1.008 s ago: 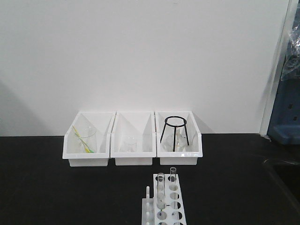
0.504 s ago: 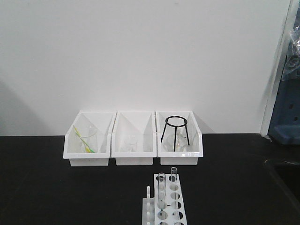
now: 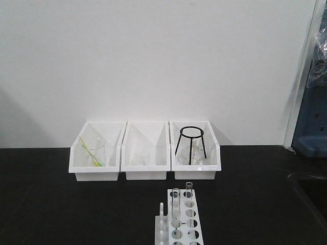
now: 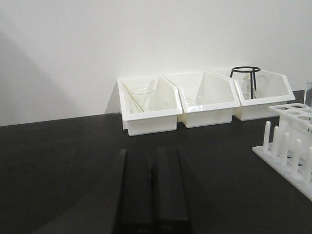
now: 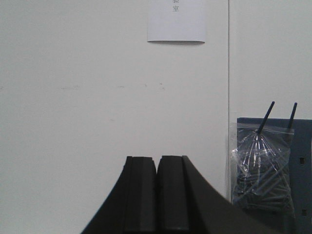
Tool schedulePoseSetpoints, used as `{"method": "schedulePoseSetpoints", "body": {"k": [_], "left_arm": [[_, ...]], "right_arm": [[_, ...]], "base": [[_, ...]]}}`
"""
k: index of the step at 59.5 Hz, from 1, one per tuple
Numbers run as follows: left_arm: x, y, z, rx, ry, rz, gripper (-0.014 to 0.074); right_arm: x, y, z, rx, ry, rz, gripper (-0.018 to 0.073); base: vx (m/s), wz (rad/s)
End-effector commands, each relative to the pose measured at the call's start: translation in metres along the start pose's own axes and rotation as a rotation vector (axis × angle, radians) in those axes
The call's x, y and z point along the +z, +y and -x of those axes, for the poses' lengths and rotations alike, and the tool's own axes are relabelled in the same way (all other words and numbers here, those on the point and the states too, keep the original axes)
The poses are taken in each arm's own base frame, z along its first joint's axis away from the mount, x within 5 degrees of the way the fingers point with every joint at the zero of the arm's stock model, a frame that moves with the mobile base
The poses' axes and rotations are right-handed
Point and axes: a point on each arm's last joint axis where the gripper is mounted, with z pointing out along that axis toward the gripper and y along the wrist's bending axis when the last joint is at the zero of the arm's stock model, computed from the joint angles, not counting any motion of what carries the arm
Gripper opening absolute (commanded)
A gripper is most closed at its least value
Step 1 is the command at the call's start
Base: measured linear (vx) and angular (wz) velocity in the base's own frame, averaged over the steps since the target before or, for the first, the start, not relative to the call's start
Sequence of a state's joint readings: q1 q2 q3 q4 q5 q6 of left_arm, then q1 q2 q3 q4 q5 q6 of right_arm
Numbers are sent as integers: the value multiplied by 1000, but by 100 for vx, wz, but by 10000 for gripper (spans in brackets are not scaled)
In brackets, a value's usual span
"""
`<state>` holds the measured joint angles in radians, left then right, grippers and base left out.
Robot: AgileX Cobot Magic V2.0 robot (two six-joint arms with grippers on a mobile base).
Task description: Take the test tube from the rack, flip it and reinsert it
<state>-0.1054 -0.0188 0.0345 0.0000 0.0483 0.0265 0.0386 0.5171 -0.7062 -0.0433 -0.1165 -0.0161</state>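
The white rack (image 3: pixel 184 224) stands on the black table at the front centre, with pegs along its left side. Two clear test tubes stand upright in its far holes, one at the left (image 3: pixel 176 201) and one at the right (image 3: pixel 189 191). The rack also shows at the right edge of the left wrist view (image 4: pixel 287 146). My left gripper (image 4: pixel 153 151) is shut and empty, low over the table, left of the rack. My right gripper (image 5: pixel 157 158) is shut and empty, raised and facing the white wall. Neither gripper shows in the front view.
Three white open-front bins stand in a row at the wall: the left bin (image 3: pixel 97 153) holds a beaker with a yellow-green stick, the middle bin (image 3: pixel 145 153) a small beaker, the right bin (image 3: pixel 196 153) a black wire tripod. A bag of dark rods (image 5: pixel 263 170) hangs at right.
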Motion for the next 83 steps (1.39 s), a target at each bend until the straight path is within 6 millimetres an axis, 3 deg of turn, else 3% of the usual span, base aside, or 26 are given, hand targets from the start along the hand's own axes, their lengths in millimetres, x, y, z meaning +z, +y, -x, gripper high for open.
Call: {"method": "schedulePoseSetpoints", "body": {"k": [1,10,25,43,51,64,71,78,83], "left_arm": [[-1,0,10,-2,-95,2,-6],[-1,0,10,-2,-95,2,-6],[-1,0,10,-2,-95,2,-6],[-1,0,10,-2,-95,2,-6],[-1,0,10,-2,-95,2,-6],[-1,0,10,-2,-95,2,-6],[-1,0,10,-2,-95,2,-6],[-1,0,10,-2,-95,2,-6],[-1,0,10,-2,-95,2,-6]], "right_arm": [[33,-1,18,15,-41,-1,-11],[59,-1,9,55,1,0,-8],[61,0,4,49,44,2,88],[61,0,0,50,72,2,497],[60,0,1,50,70,2,600],[59,-1,5,110,29,-4,590],[70,2,-6,104,68,8,564],[84,18,-36,121,168,83,545],[90,39,-69,127,249,169,538]], "base": [[0,0],[0,0],[0,0],[0,0],[0,0],[0,0],[0,0],[0,0],[0,0]]}}
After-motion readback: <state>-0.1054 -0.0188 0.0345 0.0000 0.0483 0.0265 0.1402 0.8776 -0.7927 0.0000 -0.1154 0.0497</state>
